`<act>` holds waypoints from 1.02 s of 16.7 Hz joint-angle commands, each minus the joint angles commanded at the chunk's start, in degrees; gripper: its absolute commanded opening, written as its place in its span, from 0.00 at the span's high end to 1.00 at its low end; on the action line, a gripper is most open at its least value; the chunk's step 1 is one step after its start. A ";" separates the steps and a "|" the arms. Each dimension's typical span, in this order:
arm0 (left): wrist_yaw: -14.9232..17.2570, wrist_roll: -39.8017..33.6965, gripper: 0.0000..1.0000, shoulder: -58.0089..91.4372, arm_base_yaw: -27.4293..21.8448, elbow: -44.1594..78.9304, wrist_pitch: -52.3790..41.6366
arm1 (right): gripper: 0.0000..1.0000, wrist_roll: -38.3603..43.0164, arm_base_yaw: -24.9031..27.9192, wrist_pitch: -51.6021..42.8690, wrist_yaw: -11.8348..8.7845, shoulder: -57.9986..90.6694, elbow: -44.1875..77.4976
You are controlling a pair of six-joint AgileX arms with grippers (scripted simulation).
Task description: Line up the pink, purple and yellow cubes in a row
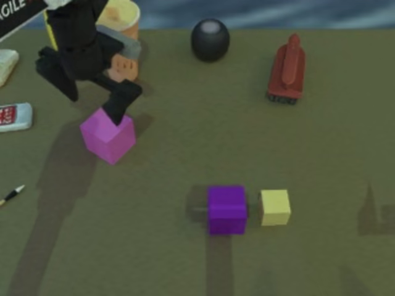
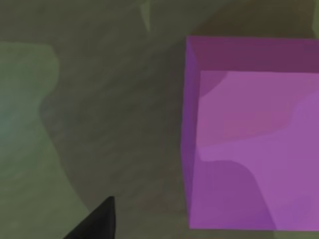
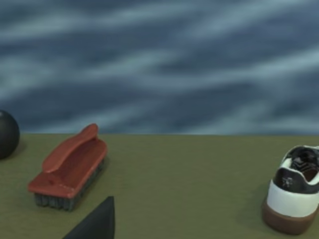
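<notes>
The pink cube point(image 1: 108, 135) sits at the table's left, turned at an angle. My left gripper point(image 1: 99, 105) hovers open just above its far edge, with one dark finger point(image 1: 120, 102) reaching down to the cube's top. The left wrist view shows the pink cube point(image 2: 249, 144) to one side of a single fingertip point(image 2: 99, 221), apart from it. The purple cube point(image 1: 226, 209) and the small yellow cube point(image 1: 274, 207) stand side by side near the front middle, with a narrow gap between them. My right gripper point(image 3: 142, 219) is outside the top view, parked and open over bare table.
At the back stand a black ball point(image 1: 210, 39) and a red brush point(image 1: 287, 69). A yellow-orange container point(image 1: 120, 24) is behind the left arm. A white packet point(image 1: 15, 116) and a pen point(image 1: 11, 195) lie at the left edge. A sneaker point(image 3: 294, 194) shows in the right wrist view.
</notes>
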 joint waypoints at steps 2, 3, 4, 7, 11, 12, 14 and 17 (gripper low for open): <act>0.02 0.11 0.00 0.20 -0.11 -0.87 0.94 | 0.00 0.00 0.00 0.00 0.00 0.00 0.00; 0.03 0.15 0.00 0.52 -0.17 -2.00 2.28 | 0.00 0.00 0.00 0.00 0.00 0.00 0.00; 0.04 0.18 0.00 0.97 -0.20 -3.43 4.19 | 0.00 0.00 0.00 0.00 0.00 0.00 0.00; 0.05 0.15 0.00 2.81 -0.20 -8.50 11.79 | 0.00 0.00 0.00 0.00 0.00 0.00 0.00; 0.07 0.17 0.00 4.53 -0.23 -12.74 17.27 | 0.00 0.00 0.00 0.00 0.00 0.00 0.00; 0.07 0.17 0.00 4.54 -0.23 -12.76 17.30 | 0.00 0.00 0.00 0.00 0.00 0.00 0.00; 0.07 0.17 0.00 4.54 -0.23 -12.76 17.30 | 0.00 0.00 0.00 0.00 0.00 0.00 0.00; 0.07 0.17 0.23 4.54 -0.23 -12.76 17.30 | 0.00 0.00 0.00 0.00 0.00 0.00 0.00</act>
